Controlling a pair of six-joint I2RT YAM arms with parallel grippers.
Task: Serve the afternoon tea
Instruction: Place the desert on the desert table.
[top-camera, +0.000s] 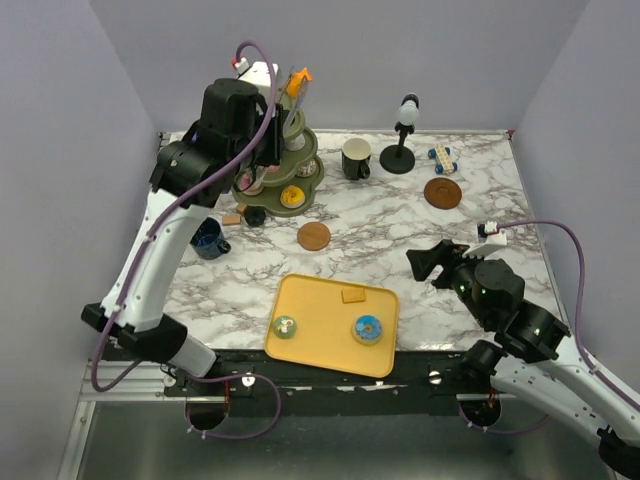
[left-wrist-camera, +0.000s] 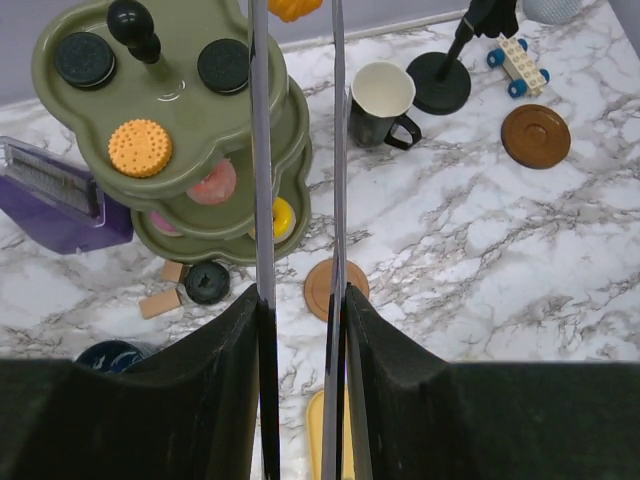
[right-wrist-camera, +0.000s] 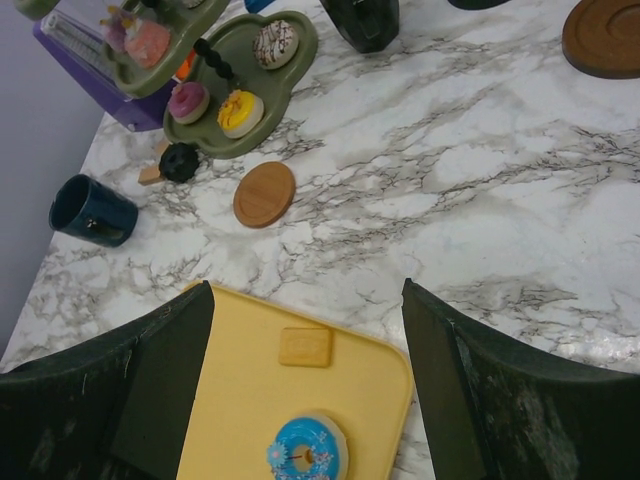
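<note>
From above I see a white marble table (top-camera: 400, 225) with grey veins, boxed in by plain lilac-grey walls (top-camera: 400, 50). My left pincer (top-camera: 296, 85) is raised over the three-tier stand (top-camera: 308, 168) and grips one orange sweet (top-camera: 299, 76). My right pincer (top-camera: 433, 262) hangs low with its jaws wide apart and holds nothing. Left of it lies one yellow tray (top-camera: 310, 300) with three pieces: two doughnuts (top-camera: 285, 325) (top-camera: 366, 329) and one biscuit (top-camera: 352, 295). There are two coasters (top-camera: 314, 236) (top-camera: 442, 192), one between the pincers and one beyond the right one. There are two mugs: the blue mug (top-camera: 210, 240) is below and left of the left pincer, and the black mug (top-camera: 356, 158) is to its right.

In the left wrist view, marble fills the ground under the long fingers (left-wrist-camera: 262, 150). The stand (left-wrist-camera: 190, 110) is on their left. Its top tier carries three biscuits, two black (left-wrist-camera: 84, 58) (left-wrist-camera: 222, 65) and one orange (left-wrist-camera: 140, 147). The black mug (left-wrist-camera: 383, 100) and one coaster (left-wrist-camera: 536, 135) are on the right. The other coaster (left-wrist-camera: 320, 288) lies beneath the fingers, partly hidden.

In the right wrist view I see marble again, with wall (right-wrist-camera: 30, 120) at the left edge. The tray (right-wrist-camera: 240, 400) lies under the spread fingers (right-wrist-camera: 150, 370). Between them are one biscuit (right-wrist-camera: 305, 346) and one blue doughnut (right-wrist-camera: 308, 455). Ahead of them are one coaster (right-wrist-camera: 264, 194), the blue mug (right-wrist-camera: 92, 210) and the stand's bottom tier (right-wrist-camera: 295, 70) with three sweets.
</note>
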